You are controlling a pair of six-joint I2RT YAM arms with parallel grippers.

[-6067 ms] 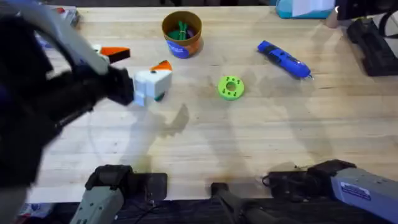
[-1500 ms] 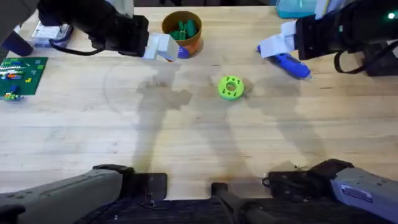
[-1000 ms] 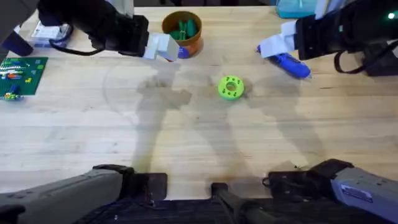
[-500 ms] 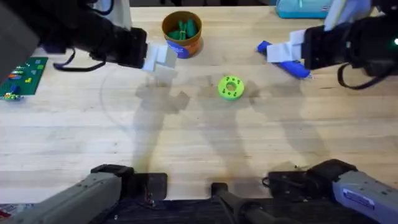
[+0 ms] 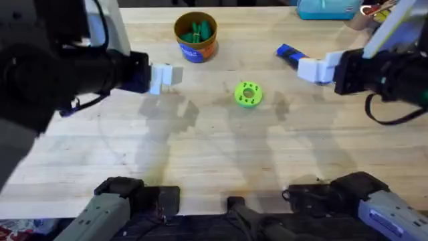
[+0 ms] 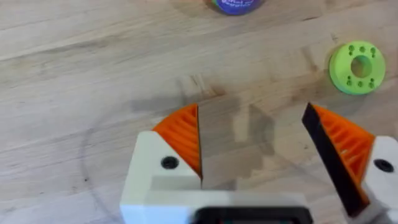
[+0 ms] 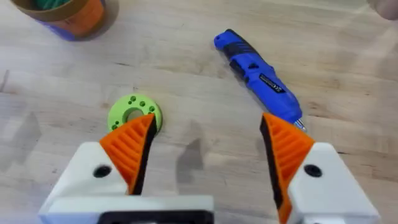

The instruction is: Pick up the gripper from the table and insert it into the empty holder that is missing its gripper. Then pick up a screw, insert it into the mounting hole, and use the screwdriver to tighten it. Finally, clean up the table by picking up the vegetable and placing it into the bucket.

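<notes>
Grippers are both hanging above the table (image 5: 214, 167) with nothing between their fingers; the left gripper (image 6: 255, 149) is sitting at the left of the scene, its white fingers with orange ribbed pads (image 6: 181, 134) spread wide apart over bare wood; in the overhead view the left gripper (image 5: 164, 75) is showing just left of and nearer than the bucket (image 5: 196, 37), apart from it.

Right gripper (image 7: 208, 146) is likewise standing wide open and holding nothing; in the overhead view the right gripper (image 5: 314, 69) is hanging over the near end of the screwdriver (image 5: 289, 52), hiding most of its length; whether it is touching the tool cannot be told from that view; the right wrist view is showing the screwdriver (image 7: 258, 74) lying flat on the wood beyond the open fingers, its thin bit pointing toward the right-hand pad (image 7: 286, 146).

Bucket is standing upright at the far middle of the table; the vegetable (image 5: 196, 31) is lying inside it, dark green against the orange-brown wall.

Lime-green ring (image 5: 248, 94) with holes is lying flat near the table's centre, between the two grippers and nearer than the bucket; a light-blue box (image 5: 328, 8) is sitting at the far edge, right of the bucket.
</notes>
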